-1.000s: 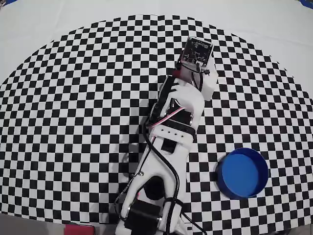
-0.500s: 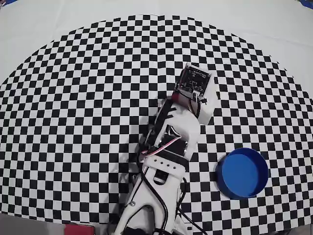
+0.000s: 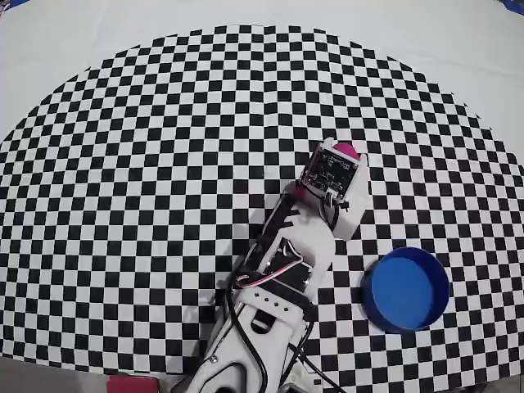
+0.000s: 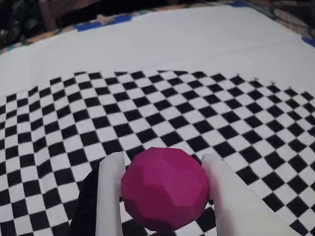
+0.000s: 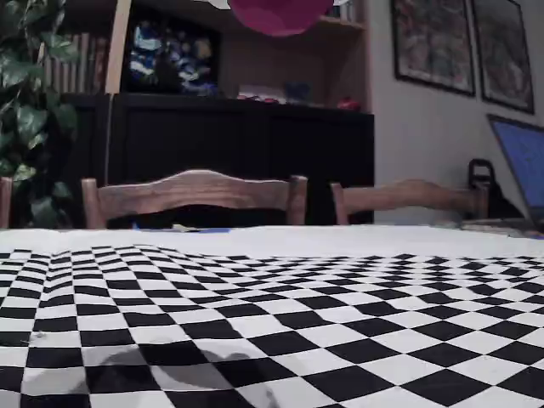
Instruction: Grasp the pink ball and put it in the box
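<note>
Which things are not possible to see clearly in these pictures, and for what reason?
- Pink ball: in the overhead view, mostly covered by the wrist camera board.
- Gripper: mostly cut off by the top edge in the fixed view.
- Ball in the fixed view: cut off by the top edge.
- Blue box: only in the overhead view.

Pink ball (image 4: 165, 188) clamped between two white fingers (image 4: 109, 196) of the gripper (image 4: 167, 196), faceted surface, raised above the black-and-white checkered mat (image 4: 162, 103), plain white cloth (image 4: 147, 39) beyond it
</note>
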### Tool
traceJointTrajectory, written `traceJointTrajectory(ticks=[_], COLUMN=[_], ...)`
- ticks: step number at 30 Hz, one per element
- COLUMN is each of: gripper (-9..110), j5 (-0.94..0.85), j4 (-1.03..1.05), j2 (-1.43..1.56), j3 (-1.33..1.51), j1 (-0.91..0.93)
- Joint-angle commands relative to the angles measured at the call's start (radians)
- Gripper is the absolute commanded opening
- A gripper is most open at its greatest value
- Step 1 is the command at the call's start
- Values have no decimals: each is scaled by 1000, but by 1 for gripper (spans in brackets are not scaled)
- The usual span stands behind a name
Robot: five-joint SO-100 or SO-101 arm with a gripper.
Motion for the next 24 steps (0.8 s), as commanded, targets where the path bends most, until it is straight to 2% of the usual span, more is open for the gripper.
traceJointTrajectory(ticks=[1,24], gripper=[0,0], j5=[2,-5], j4=[-9,-11], j2=[23,71], j3=[-2,-5], j1=[34,402])
